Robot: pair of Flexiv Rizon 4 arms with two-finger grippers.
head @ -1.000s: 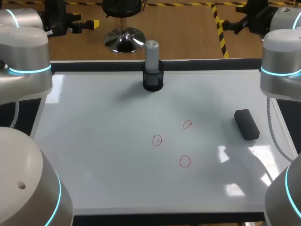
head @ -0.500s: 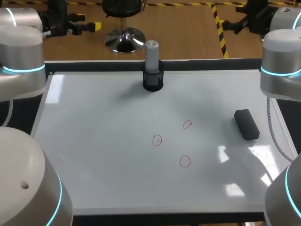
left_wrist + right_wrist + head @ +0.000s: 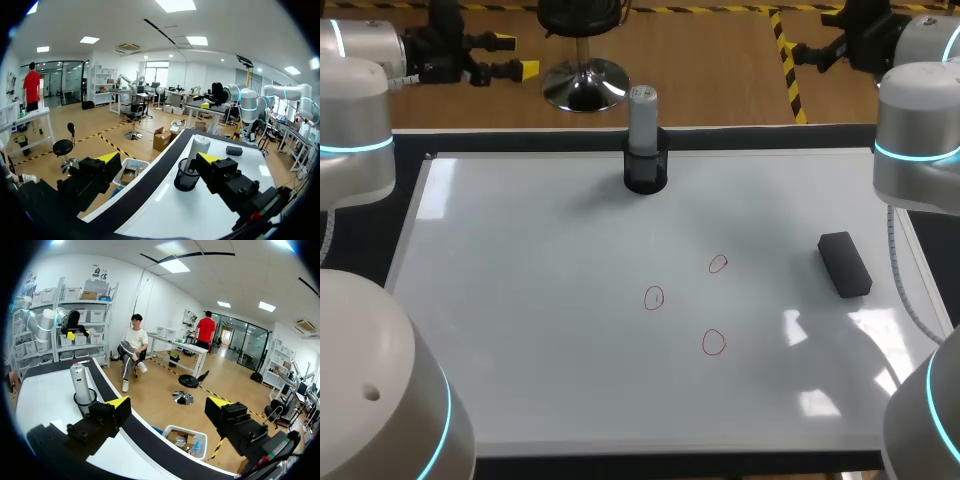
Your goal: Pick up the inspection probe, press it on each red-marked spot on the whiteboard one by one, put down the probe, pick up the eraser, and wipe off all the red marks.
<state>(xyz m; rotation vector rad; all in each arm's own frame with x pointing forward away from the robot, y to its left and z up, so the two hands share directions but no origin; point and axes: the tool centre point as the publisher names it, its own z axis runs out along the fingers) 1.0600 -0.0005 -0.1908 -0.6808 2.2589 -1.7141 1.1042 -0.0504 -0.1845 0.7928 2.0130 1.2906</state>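
- Found the left arm (image 3: 350,110) drawn further out to the table's left than a second before, baring the far-left corner of the whiteboard (image 3: 520,300).
- Found the left gripper (image 3: 515,57) shifted with it, beyond the table's far edge.
- Saw no shift in the right arm (image 3: 920,140), the probe (image 3: 642,120), the eraser (image 3: 845,264) or the red marks (image 3: 654,297).
- Noted the probe standing upright in a black holder (image 3: 645,170) at the whiteboard's far edge, and the eraser lying flat near its right edge, well apart from the three rings.
- Made out the red marks from the head view alone.
- Caught the left gripper's fingers spread wide in the left wrist view, with probe and eraser ahead of them.
- Caught the right gripper (image 3: 168,402) likewise spread wide, with the probe beyond its left finger.
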